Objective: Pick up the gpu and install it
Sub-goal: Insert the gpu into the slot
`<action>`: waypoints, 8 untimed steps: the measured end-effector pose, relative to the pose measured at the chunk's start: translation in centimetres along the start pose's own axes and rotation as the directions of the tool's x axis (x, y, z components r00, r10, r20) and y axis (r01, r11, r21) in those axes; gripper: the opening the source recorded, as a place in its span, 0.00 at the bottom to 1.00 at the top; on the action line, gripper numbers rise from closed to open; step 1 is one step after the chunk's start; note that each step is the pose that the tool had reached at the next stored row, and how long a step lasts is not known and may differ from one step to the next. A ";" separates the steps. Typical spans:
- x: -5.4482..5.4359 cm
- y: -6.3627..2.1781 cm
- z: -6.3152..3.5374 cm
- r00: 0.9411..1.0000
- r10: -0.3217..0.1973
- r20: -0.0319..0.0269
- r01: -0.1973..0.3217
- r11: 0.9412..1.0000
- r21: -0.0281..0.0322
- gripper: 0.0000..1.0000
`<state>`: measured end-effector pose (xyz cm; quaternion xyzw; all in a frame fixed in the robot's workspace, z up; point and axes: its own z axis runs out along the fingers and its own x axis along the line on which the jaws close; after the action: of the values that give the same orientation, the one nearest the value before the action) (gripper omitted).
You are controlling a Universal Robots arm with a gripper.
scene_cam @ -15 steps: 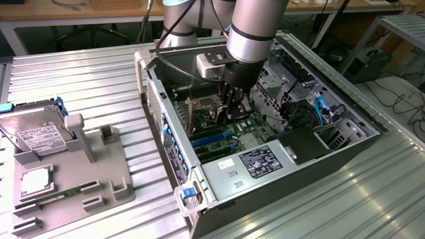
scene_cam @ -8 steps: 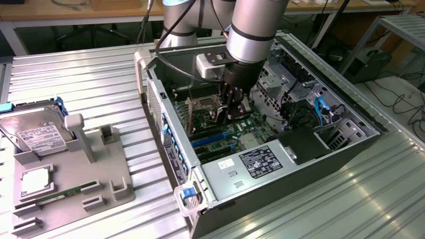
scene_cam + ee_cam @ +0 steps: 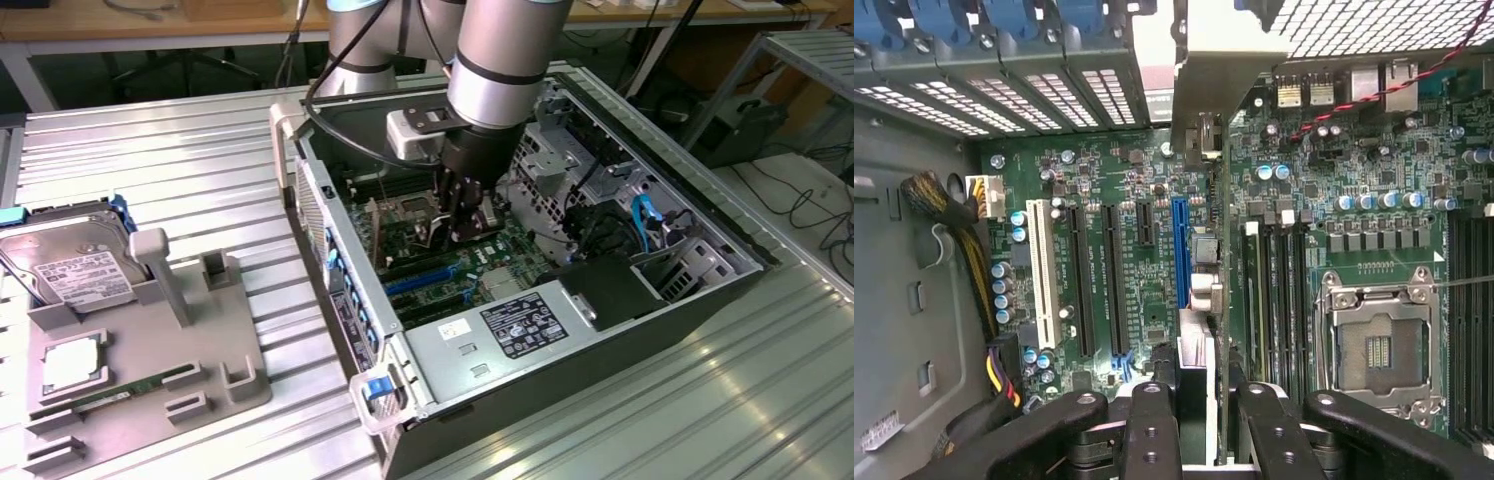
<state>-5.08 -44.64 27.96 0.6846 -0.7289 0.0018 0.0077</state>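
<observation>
My gripper [image 3: 461, 222] reaches down into the open computer case [image 3: 350, 300], shut on the gpu [image 3: 431, 238], a thin dark card held on edge just above the motherboard. In the wrist view the gpu [image 3: 1206, 290] shows edge-on between my two black fingers [image 3: 1154, 425], with its pale metal bracket [image 3: 1204, 70] at the end towards the case's rear slot covers. The card's edge hangs just beside the blue expansion slot [image 3: 1181, 250]. Whether the card touches the board I cannot tell.
Black and white expansion slots [image 3: 1041, 270] lie beside the blue one, and the empty CPU socket [image 3: 1379, 345] on the other side. The power supply [image 3: 527, 325] sits in the case's near corner. A grey tray [image 3: 200, 380] at the exterior view's left holds a hard drive [image 3: 74, 265] and a green memory stick [image 3: 120, 395].
</observation>
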 end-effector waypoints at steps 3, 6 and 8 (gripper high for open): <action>0.0 0.00 0.01 1.000 0.000 0.000 0.000 1.000 0.000 0.27; 0.0 0.02 0.02 1.000 0.000 0.000 0.000 1.000 0.000 0.27; 0.0 0.11 0.05 1.000 0.000 0.000 0.000 1.000 0.000 0.27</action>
<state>-5.19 -44.64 27.91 0.6845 -0.7290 0.0017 0.0076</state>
